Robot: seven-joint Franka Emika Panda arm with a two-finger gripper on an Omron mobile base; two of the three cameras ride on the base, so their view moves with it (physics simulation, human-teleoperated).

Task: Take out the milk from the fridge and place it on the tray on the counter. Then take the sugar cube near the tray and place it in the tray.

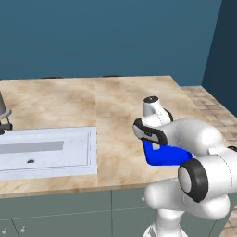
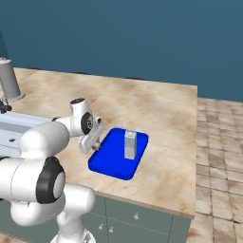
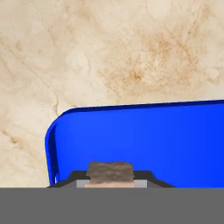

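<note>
Pinching the sugar cube (image 3: 110, 171) between nearly closed fingers, claw (image 2: 95, 146) hovering over the near-left edge of the tray (image 2: 107, 163) on the counter (image 2: 161, 109). Seen from the hand camera, cube tan-brown, sitting right at the fingertips, blue tray floor just beyond and below it, tray's rounded corner off to the claw's left, marbled beige stone past the rim. Milk (image 2: 129, 144) standing upright inside the tray, just beyond the claw toward the tray's far side, apart from the fingers. Sink (image 1: 46, 152) well away on the other side of the arm, grey cylinder (image 2: 9, 79) farther behind it.
</note>
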